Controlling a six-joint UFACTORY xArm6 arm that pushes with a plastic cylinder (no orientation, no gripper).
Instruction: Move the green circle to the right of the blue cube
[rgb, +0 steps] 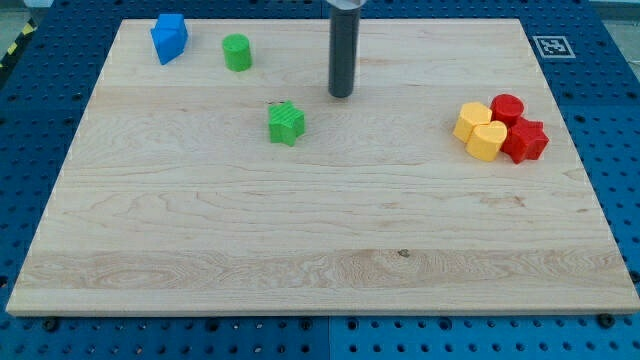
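Bare board surrounds my tip (342, 95), well right of green circle (237, 52).

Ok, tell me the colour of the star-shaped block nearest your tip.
Green: the star block sits just left of and below my tip, clear in the camera view.

Eight small blocks sit on a wooden board (320, 230): one blue cube (169, 38), one blue triangle, two green, two yellow and two red. The greens are a green circle (237, 52) and a green star (286, 123); yellow block (472, 121), second yellow block (488, 140), red cylinder (507, 108) and red star (526, 141) cluster together.
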